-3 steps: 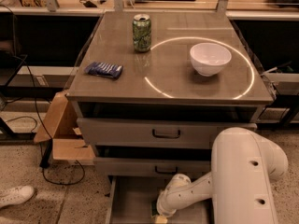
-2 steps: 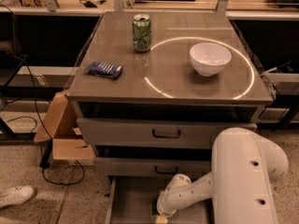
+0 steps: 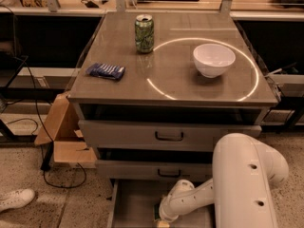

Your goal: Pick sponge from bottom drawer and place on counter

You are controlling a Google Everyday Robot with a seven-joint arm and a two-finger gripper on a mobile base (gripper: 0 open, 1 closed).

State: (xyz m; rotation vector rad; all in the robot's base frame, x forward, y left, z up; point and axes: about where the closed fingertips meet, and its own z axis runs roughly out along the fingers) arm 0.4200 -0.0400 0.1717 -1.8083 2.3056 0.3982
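— Any writing you can read from the camera?

— None. The green can (image 3: 144,33), upper centre on the counter (image 3: 180,80), and the blue packet (image 3: 105,71) near its left edge both carry print I can't make out. A white bowl (image 3: 213,59) sits to the upper right.

— And the claw?

— My gripper (image 3: 166,216) is at the bottom edge of the frame, down in the pulled-out bottom drawer (image 3: 133,203), tucked under the white wrist. The sponge (image 3: 156,210) lies right at its left side, green face showing. Whether the claw is apart, together or clamped on it, I cannot tell.
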